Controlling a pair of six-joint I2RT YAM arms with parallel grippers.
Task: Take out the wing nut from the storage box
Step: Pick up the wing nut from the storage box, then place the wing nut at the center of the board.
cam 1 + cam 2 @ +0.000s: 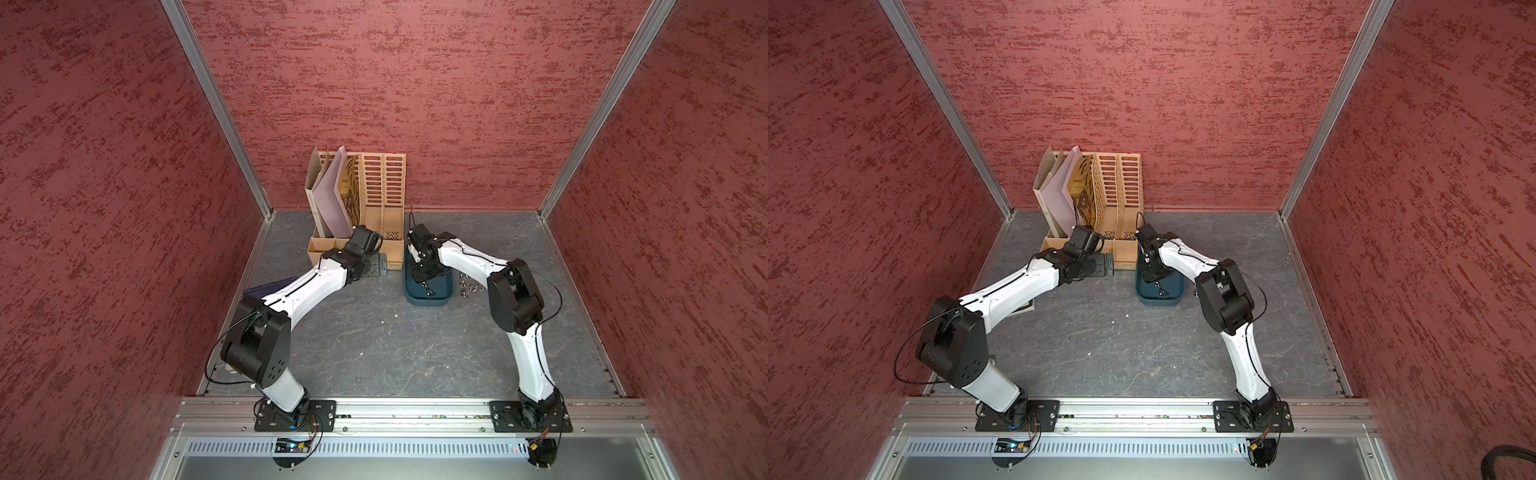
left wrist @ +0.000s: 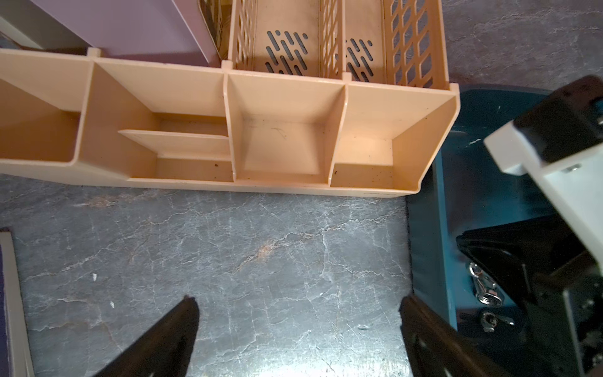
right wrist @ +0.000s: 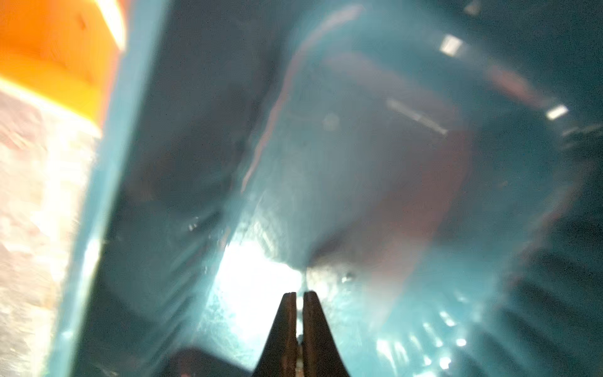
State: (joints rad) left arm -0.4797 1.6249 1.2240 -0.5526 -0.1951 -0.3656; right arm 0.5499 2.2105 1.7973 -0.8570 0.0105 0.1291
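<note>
Storage box (image 1: 428,302): right fingers (image 3: 285,326) pressed together inside | organiser (image 1: 382,187) beside rim

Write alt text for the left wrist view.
The left gripper, jaws wide open, hovers over a grey marbled table facing a beige desk organiser with empty front compartments. Beside it, the right arm reaches into a teal tray holding shiny wing nuts.

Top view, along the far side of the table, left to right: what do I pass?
beige file organiser → storage box → small metal parts loose on the table
</note>
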